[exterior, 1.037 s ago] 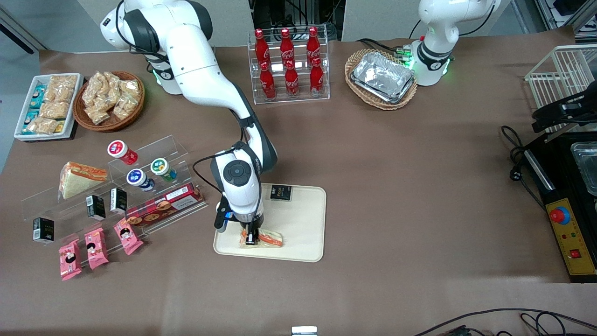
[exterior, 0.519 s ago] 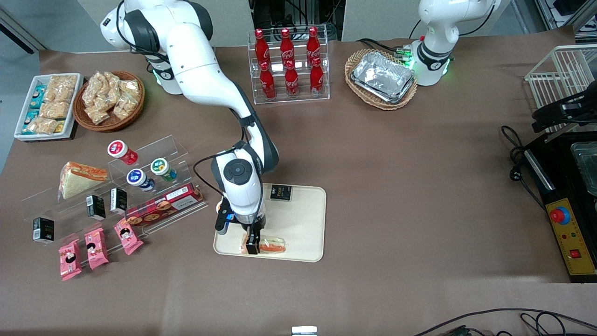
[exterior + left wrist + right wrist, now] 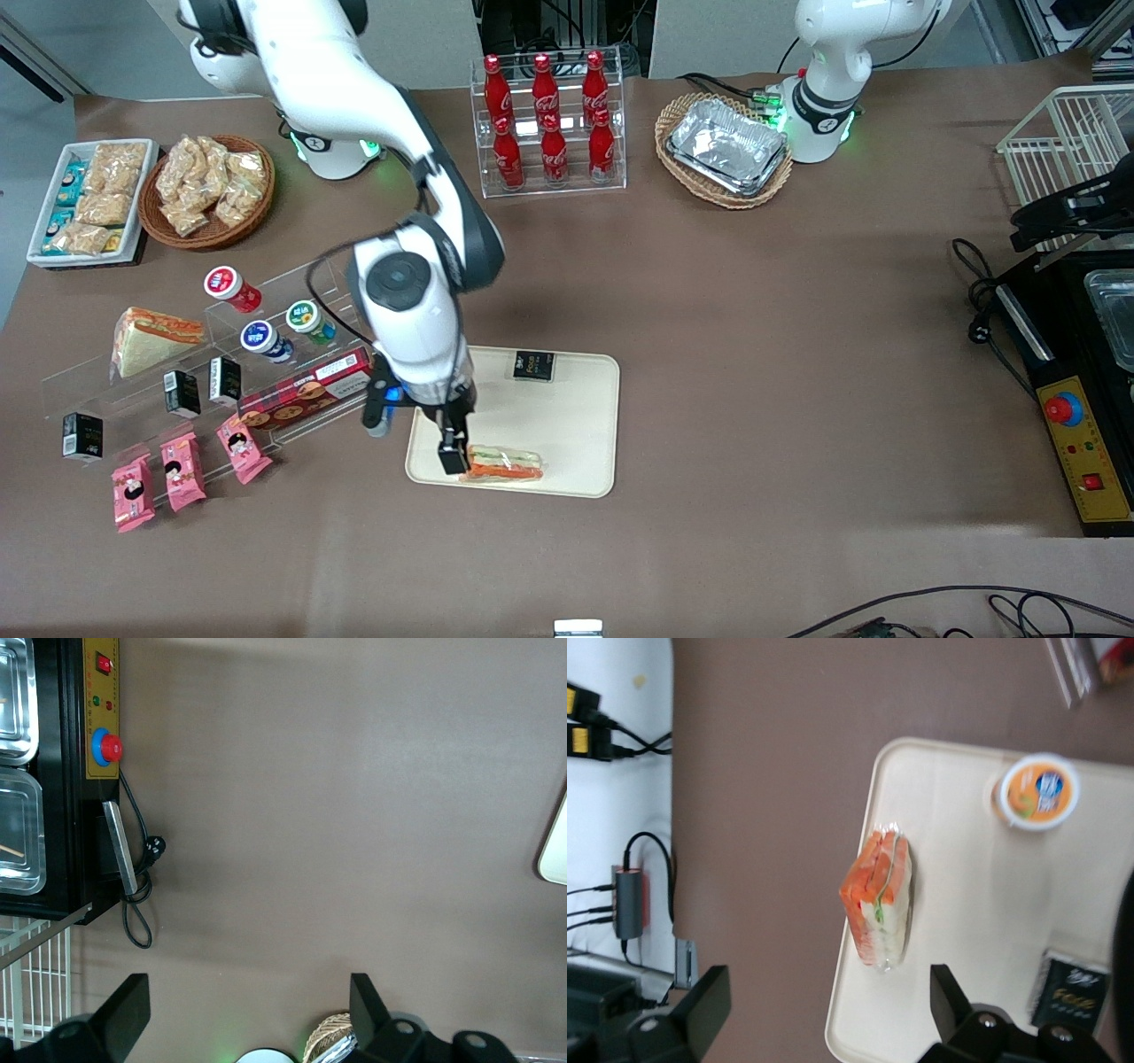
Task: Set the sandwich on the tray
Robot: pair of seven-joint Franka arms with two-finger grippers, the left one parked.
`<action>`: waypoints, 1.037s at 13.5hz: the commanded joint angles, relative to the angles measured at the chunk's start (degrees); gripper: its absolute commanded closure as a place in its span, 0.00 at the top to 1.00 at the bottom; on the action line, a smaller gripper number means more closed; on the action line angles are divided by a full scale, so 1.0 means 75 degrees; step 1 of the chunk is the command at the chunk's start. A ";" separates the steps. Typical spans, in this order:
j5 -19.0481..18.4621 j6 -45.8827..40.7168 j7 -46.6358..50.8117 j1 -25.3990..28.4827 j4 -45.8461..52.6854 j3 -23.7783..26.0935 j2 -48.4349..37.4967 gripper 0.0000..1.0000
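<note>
Your right arm's gripper (image 3: 454, 454) hung above the cream-beige tray (image 3: 576, 403), over the tray's end nearest the working arm, its two fingers spread wide and holding nothing. The wrist camera showed both fingertips (image 3: 700, 1005) well apart, with the sandwich (image 3: 879, 897) lying free between and below them. The sandwich (image 3: 503, 462) lay flat on the tray close to the rim nearest the front camera, its clear wrap showing orange-red and green filling stripes along the edge. A small black packet (image 3: 534, 365) sat on the same tray, farther from the front camera than the sandwich and near the opposite rim. In the wrist view a round cup with an orange lid (image 3: 1039, 791) also stood on the tray (image 3: 966, 904), well apart from the sandwich. Toward the working arm's end of the table you had the clear acrylic display steps (image 3: 221, 354) carrying a triangular wedge sandwich (image 3: 152, 337), small capped bottles (image 3: 232, 288) and a red biscuit box (image 3: 306, 394), with three pink snack packs (image 3: 182, 471) nearer the camera. Farther from the camera stood a rack of red cola bottles (image 3: 549, 124) and a wicker basket of foil trays (image 3: 725, 149)
</note>
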 commanded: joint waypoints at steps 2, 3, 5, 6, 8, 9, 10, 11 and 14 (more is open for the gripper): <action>-0.0054 -0.1308 -0.2333 -0.0895 -0.0389 0.0039 -0.1304 1.00; -0.0054 -0.1741 -0.2894 -0.1188 -0.0401 0.0039 -0.1573 1.00; 0.0132 -0.2550 -0.4579 -0.1914 -0.0494 0.0051 -0.2113 1.00; 0.0191 -0.2809 -0.5388 -0.2219 -0.0610 0.0051 -0.2359 1.00; 0.0204 -0.3371 -0.7657 -0.2957 -0.0717 0.0051 -0.2665 1.00; 0.0215 -0.3583 -0.8725 -0.3216 -0.0717 0.0040 -0.2701 1.00; 0.0204 -0.3678 -0.9560 -0.3485 -0.0729 0.0028 -0.2794 1.00; 0.0169 -0.3713 -1.0345 -0.3743 -0.0833 0.0028 -0.2946 1.00; -0.0625 -0.3853 -1.2036 -0.3863 -0.1279 -0.0007 -0.3636 1.00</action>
